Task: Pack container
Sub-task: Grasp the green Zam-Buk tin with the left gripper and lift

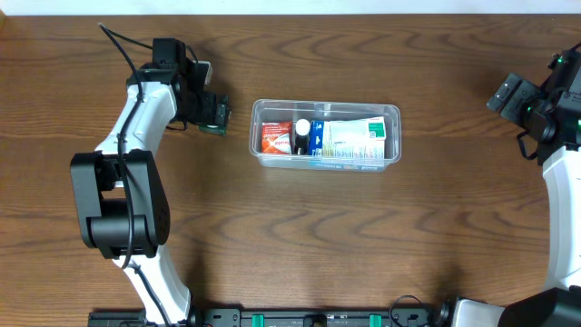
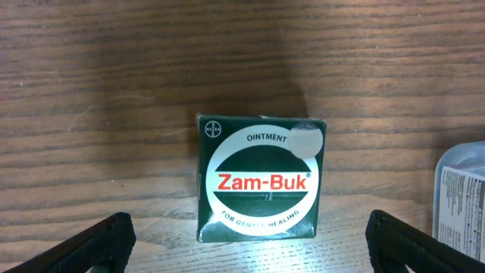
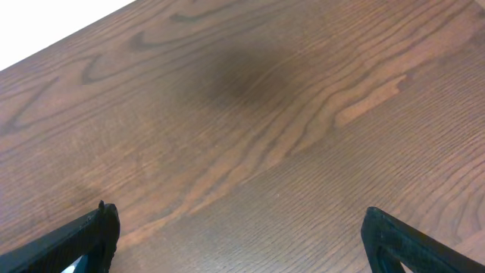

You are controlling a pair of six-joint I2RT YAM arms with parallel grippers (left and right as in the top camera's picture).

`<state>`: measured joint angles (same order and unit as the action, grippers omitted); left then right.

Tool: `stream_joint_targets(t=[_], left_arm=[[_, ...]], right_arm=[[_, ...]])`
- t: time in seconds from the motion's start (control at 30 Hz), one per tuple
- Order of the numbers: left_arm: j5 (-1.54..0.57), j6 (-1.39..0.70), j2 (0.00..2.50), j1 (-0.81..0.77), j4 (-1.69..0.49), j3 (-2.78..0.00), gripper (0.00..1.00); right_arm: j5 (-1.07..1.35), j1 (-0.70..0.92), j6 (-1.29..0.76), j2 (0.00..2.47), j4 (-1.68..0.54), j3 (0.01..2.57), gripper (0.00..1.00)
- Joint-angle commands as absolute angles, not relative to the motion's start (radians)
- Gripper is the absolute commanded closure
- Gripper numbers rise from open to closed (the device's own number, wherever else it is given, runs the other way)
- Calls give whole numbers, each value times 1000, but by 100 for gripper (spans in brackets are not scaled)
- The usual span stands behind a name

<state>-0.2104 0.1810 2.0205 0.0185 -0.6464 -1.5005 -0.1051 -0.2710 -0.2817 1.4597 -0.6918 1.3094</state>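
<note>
The container (image 1: 392,136), a clear shallow plastic tub, sits mid-table and holds a red packet (image 1: 275,137), a small black-and-white bottle (image 1: 301,136) and a blue-and-white box (image 1: 349,139). Left of it a dark green Zam-Buk ointment box (image 2: 261,178) lies on the wood, also seen from overhead as the green box (image 1: 218,118). My left gripper (image 1: 207,111) hovers over that box, open, its fingers (image 2: 91,246) wide on either side and not touching it. At the far right my right gripper (image 1: 508,95) is open over bare wood, with nothing between its fingertips (image 3: 424,243).
The container's corner (image 2: 462,193) shows at the right edge of the left wrist view, close to the green box. The table's far edge (image 3: 68,38) runs behind the right gripper. Both arm bases stand at the near table edge.
</note>
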Motion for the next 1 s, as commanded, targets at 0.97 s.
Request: stream_joint_targets(t=[0.97], left_arm=[[-163, 205, 2088, 8, -623, -1509, 2]], right_arm=[[-108, -278, -295, 1459, -693, 1314, 1]])
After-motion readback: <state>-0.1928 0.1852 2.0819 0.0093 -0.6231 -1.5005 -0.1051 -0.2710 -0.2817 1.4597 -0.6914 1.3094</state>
